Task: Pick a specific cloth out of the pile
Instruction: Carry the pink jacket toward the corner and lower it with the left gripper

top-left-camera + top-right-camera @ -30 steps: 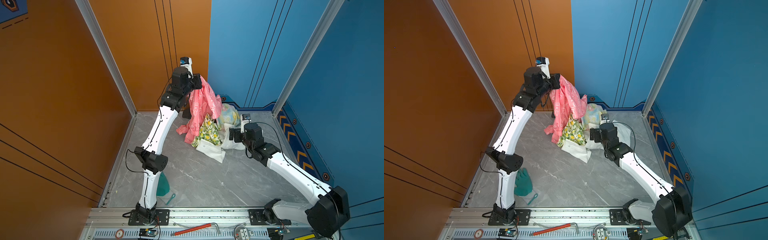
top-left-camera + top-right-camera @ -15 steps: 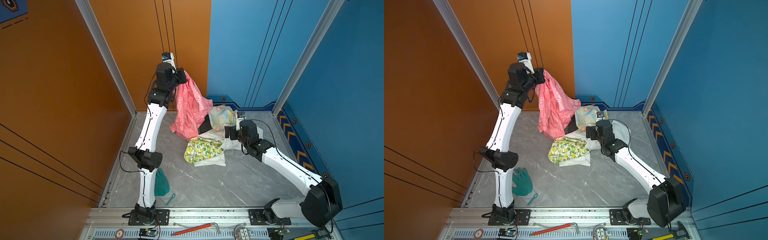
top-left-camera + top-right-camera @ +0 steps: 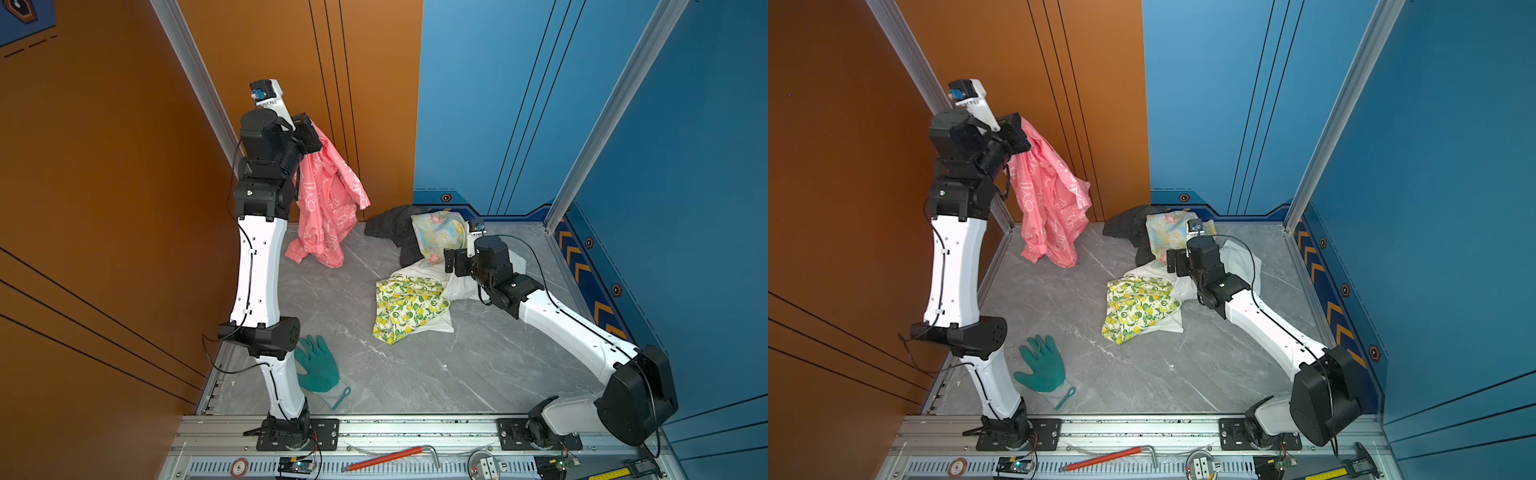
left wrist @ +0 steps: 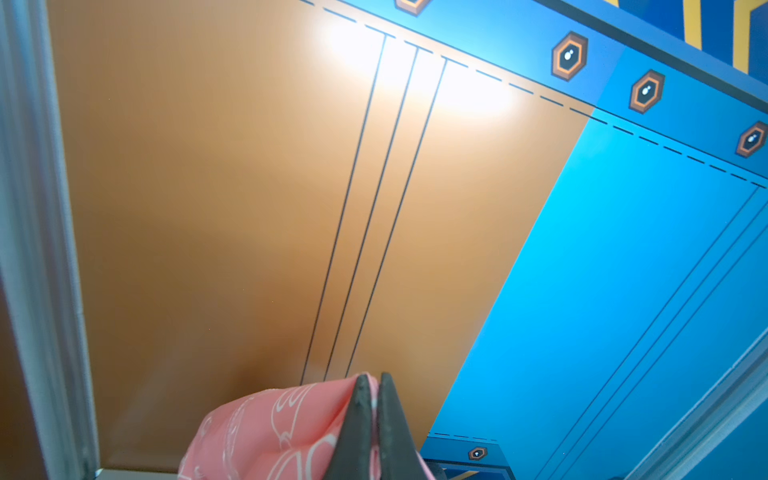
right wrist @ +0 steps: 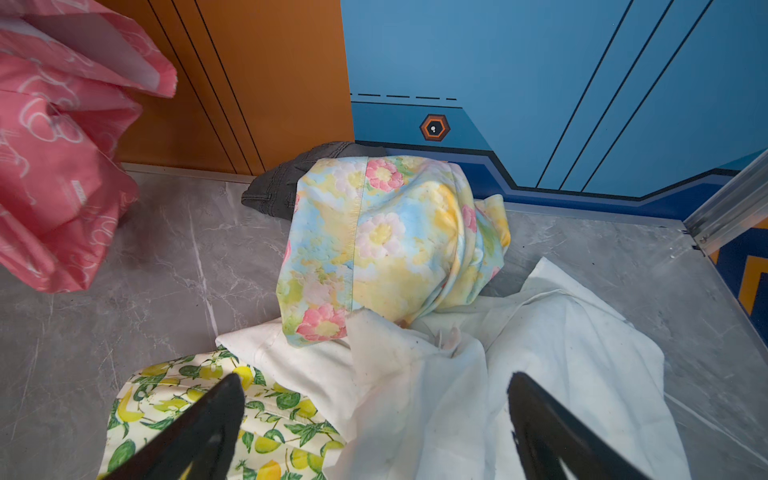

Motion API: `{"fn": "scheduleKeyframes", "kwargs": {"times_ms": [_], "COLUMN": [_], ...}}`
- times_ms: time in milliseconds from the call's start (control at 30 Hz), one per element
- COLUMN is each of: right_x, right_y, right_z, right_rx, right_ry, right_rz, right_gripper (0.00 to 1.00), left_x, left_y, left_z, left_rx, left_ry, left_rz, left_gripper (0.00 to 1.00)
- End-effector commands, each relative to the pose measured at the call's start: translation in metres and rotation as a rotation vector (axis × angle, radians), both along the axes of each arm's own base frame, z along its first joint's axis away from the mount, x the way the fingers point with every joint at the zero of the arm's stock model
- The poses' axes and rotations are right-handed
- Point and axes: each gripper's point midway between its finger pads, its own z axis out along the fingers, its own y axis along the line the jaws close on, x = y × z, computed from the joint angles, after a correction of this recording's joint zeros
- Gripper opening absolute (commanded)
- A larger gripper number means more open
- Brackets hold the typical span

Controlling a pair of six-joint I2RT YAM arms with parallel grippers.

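The left end effector (image 4: 372,376) was pinched fully shut on a fold of the cloth (image 3: 328,208), its two dark fingertips pressed together with pink fabric between them, raised high against the orange wall (image 3: 374,104) at about 11 o'clock of the surface (image 3: 415,374) in both top views. The cloth was a thin coral-pink garment printed with white outline bears and letters; it hung down from the grip in long creased folds, one flap sticking out toward 3 o'clock and a gathered cuff at its lowest end. Whether that cuff touched the surface could not be told. It hung well apart from the pile (image 3: 419,274), with a bare strip of grey marbled surface between them. The pile lay at about 1 o'clock: a dark grey piece (image 3: 390,226) at the back by the wall, a pastel floral piece (image 5: 386,232) heaped over it, a white cloth (image 5: 540,353) spread in front, and a lemon-print cloth (image 3: 407,307) at the near edge toward 7 o'clock. The right end effector (image 5: 374,376) hovered low over the white and lemon-print cloths with its fingers spread wide, holding nothing. A green glove (image 3: 318,365) lay at 7 o'clock beside the left arm's base, and a red-handled tool (image 3: 386,457) rested on the front rail at 6 o'clock.
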Motion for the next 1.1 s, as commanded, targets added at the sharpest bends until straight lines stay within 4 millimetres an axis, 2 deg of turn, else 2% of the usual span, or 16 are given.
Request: {"fn": "scheduleKeyframes", "kwargs": {"times_ms": [0, 67, 267, 333, 433, 533, 700, 900, 1067], "right_x": [0.004, 0.004, 0.002, 0.002, 0.001, 0.001, 0.0, 0.002, 0.007], "right_y": [0.009, 0.012, 0.019, 0.02, 0.022, 0.023, 0.02, 0.015, 0.012], "right_z": [0.013, 0.012, 0.007, 0.006, 0.004, 0.005, 0.005, 0.007, 0.009], "right_rx": [0.011, 0.011, 0.006, 0.006, 0.01, 0.011, 0.008, -0.003, -0.007], "right_ry": [-0.035, -0.032, -0.024, -0.024, -0.02, -0.022, -0.02, -0.027, -0.029], "right_rz": [0.022, 0.027, 0.041, 0.044, 0.047, 0.045, 0.035, 0.025, 0.015], "right_gripper": [1.0, 1.0, 1.0, 1.0, 1.0, 1.0, 1.0, 1.0, 1.0], "left_x": [-0.014, -0.017, -0.023, -0.024, -0.018, -0.008, 0.013, 0.03, 0.034], "left_y": [0.026, 0.045, 0.09, 0.097, 0.091, 0.076, 0.046, 0.034, 0.035], "left_z": [0.005, -0.008, -0.063, -0.079, -0.092, -0.092, -0.072, -0.037, -0.026], "left_rx": [0.014, -0.01, -0.086, -0.124, -0.142, -0.153, -0.139, -0.133, -0.156], "left_ry": [-0.013, 0.025, 0.107, 0.13, 0.151, 0.151, 0.117, 0.052, 0.029], "left_rz": [0.08, 0.112, 0.165, 0.165, 0.142, 0.107, 0.055, 0.022, 0.012], "left_gripper": [0.0, 0.0, 0.0, 0.0, 0.0, 0.0, 0.0, 0.0, 0.0]}}
